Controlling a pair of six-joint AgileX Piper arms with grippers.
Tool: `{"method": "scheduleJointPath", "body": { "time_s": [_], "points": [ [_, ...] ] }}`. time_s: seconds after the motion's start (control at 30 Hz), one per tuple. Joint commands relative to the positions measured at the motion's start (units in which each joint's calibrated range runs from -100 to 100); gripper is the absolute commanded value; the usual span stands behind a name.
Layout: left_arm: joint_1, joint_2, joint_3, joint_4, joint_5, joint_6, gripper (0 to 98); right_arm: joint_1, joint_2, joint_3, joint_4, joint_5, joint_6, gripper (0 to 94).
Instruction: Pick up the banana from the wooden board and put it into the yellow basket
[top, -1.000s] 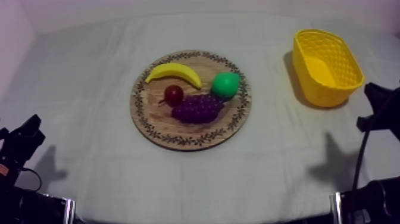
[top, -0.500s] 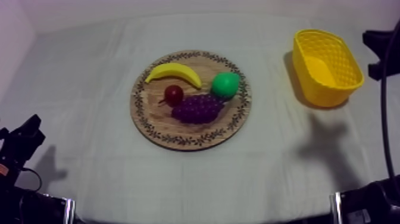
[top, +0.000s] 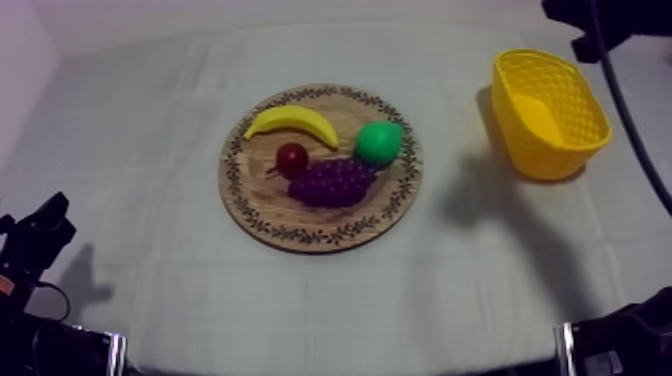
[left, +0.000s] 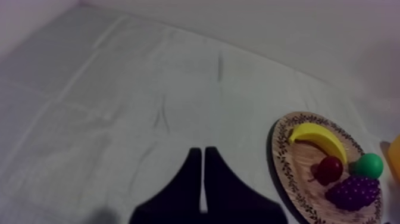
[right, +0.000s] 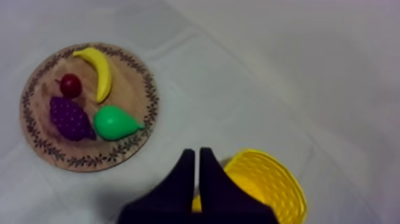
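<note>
Reach step, banana (right: 98, 71) untouched on board (right: 128, 89): your right gripper (right: 197, 152), closed and empty, hangs over the basket (right: 280, 179); next, open it and descend to the banana.

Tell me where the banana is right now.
In the top view the banana lies on the wooden board, at its far left, beside the small red fruit.

Left claw (left: 203, 152) closed, low at its side, right claw (right: 196, 154) closed, arm (top: 603, 14) aloft

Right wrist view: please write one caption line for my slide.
Shut right gripper near the yellow basket; the banana lies on the wooden board.
</note>
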Motion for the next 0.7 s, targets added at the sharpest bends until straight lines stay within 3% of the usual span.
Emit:
{"method": "scheduleJointPath", "body": {
  "time_s": [0.0,0.27,0.67],
  "points": [
    [0.01,-0.01,0.01,-0.02,0.0,0.0,0.1,-1.02,5.1,-3.78,0.03,3.15,0.45,0.6],
    [0.01,-0.01,0.01,-0.02,0.0,-0.01,0.1,-3.87,16.28,-14.49,-0.24,10.34,2.04,0.6],
    [0.01,-0.01,0.01,-0.02,0.0,0.01,0.1,-8.14,30.58,-26.9,0.39,14.3,5.11,1.2]
  ]
}}
